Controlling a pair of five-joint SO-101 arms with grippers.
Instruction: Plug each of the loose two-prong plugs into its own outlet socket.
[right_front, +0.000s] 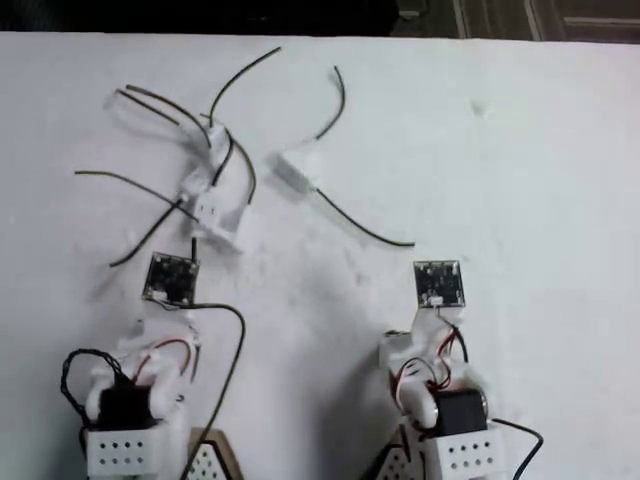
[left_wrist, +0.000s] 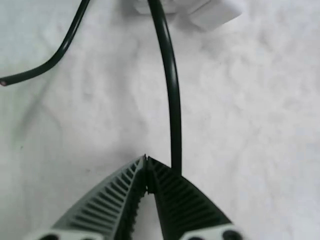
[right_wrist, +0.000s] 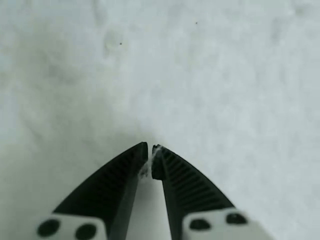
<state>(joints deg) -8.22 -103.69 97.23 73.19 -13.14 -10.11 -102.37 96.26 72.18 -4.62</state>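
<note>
A cluster of white plug and socket pieces with several black wires fanning out lies on the white table at the back left. A separate white plug with two black wires lies to its right. My left gripper is shut just short of the cluster; a white piece lies ahead of it. A black wire runs from that piece down along the outside of one finger, not between the two. My right gripper is shut on nothing over bare table.
Both arms sit at the table's near edge, the left arm and the right arm. A black cable curves past the left arm. A loose wire end lies beside the left gripper. The table's back edge runs along the far side.
</note>
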